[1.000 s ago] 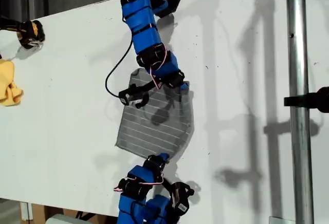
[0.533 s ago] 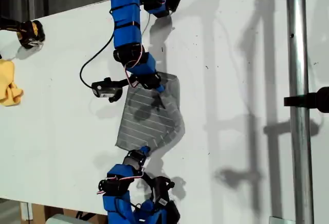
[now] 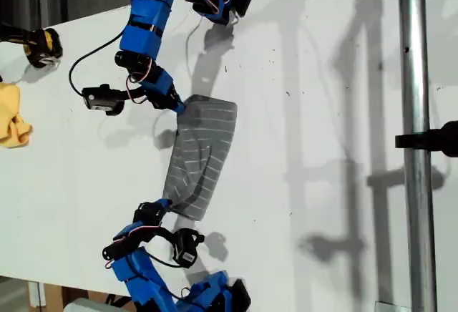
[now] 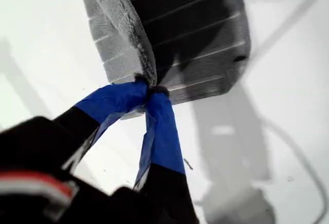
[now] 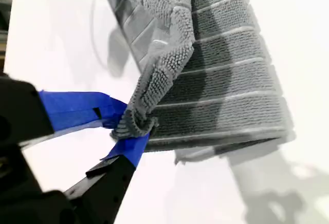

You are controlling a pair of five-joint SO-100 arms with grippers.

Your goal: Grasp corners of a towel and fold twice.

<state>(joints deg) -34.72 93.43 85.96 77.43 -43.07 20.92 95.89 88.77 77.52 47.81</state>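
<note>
White bench (image 3: 322,111) fills the exterior view, with a metal pole (image 3: 415,140) standing upright toward the exterior view's right. The towel (image 3: 200,156) is held up near the middle of the bench, doubled over on itself, its rounded fold facing the exterior view's right. One arm (image 3: 147,22) reaches in from the bench's far edge and pinches the towel's upper corner (image 3: 182,106). Another arm (image 3: 139,255) reaches in from the near edge and pinches the lower corner (image 3: 170,203). Which of the two is first and which is second cannot be told from this view. A small yellow cloth (image 3: 11,119) sits at the bench's edge on the exterior view's left, well apart from the towel.

First wrist view: my first end effector (image 4: 148,89) is closed, its blue-taped tips meeting on a towel corner (image 4: 145,80). The towel (image 4: 195,39) is raised off the bench, showing a shadowed striped face and a thick folded edge.

Second wrist view: my second end effector (image 5: 128,126) is clamped on a bunched towel corner (image 5: 134,122). From that corner, a ridge of looped pile rises across the striped towel (image 5: 226,85), which hangs in two layers above the bench.
</note>
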